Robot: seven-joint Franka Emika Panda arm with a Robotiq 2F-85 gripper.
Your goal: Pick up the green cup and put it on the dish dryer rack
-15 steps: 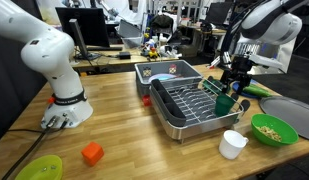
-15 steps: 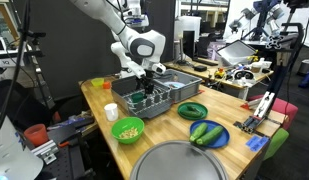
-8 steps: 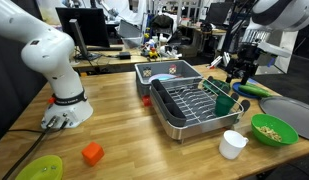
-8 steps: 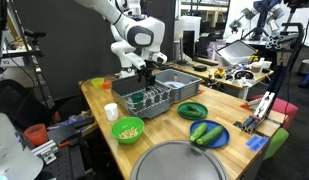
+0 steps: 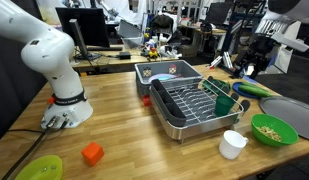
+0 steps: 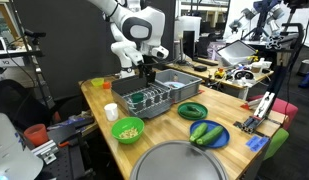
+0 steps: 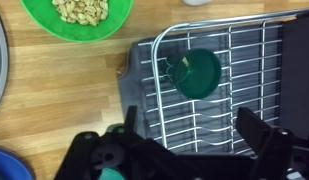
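Note:
The green cup [image 7: 199,73] stands mouth-up on the wires of the dish dryer rack [image 7: 199,125], near the rack's corner. In an exterior view the cup [image 5: 225,101] sits at the rack's end [image 5: 184,108] closest to the white cup. My gripper [image 7: 179,150] is open and empty, its black fingers spread wide above the rack. In both exterior views the gripper [image 5: 256,68] [image 6: 147,72] hangs well above the cup and apart from it. The rack also shows in an exterior view [image 6: 159,103].
A bright green bowl of nuts [image 5: 273,129] [image 7: 79,15] and a white cup [image 5: 232,144] stand beside the rack. A grey tub [image 5: 164,72] sits behind it. A grey round plate [image 5: 291,112], a red block [image 5: 91,153] and a green plate [image 5: 39,168] lie on the wooden table.
The gripper has risen from just over the green cup to well above the rack. The cup has stayed on the rack.

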